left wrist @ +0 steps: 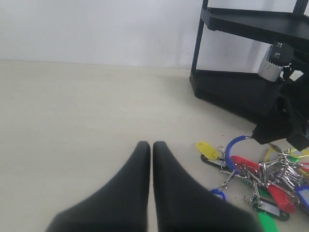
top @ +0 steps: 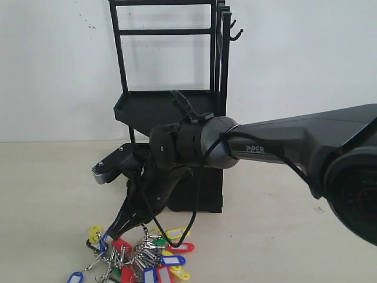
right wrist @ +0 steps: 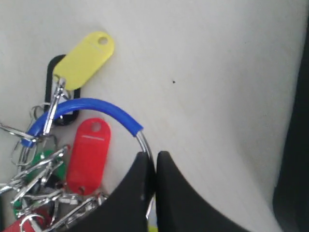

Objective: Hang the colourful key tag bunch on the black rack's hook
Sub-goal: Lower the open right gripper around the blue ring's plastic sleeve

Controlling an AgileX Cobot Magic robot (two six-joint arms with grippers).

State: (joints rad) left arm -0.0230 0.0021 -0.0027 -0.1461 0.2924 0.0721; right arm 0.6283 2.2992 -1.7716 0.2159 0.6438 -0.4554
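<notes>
Our right gripper (right wrist: 153,158), clamped shut on the colourful key tag bunch (top: 141,256) lying on the table (top: 283,247), sits far below the black rack's (top: 168,109) hook (top: 236,32); our left gripper (left wrist: 151,145) is closed, empty.

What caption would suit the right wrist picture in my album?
The black right gripper pinches the big blue-sleeved metal ring of the colourful plastic key tag bunch lying on the pale table.

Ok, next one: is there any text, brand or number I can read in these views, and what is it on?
"PiPER": white lettering on the side of the right arm, exterior view.
Key tag bunch: the tags' label windows are too small or blurred to show any writing, even on the red tag in the right wrist view.
Rack: no markings visible.
</notes>
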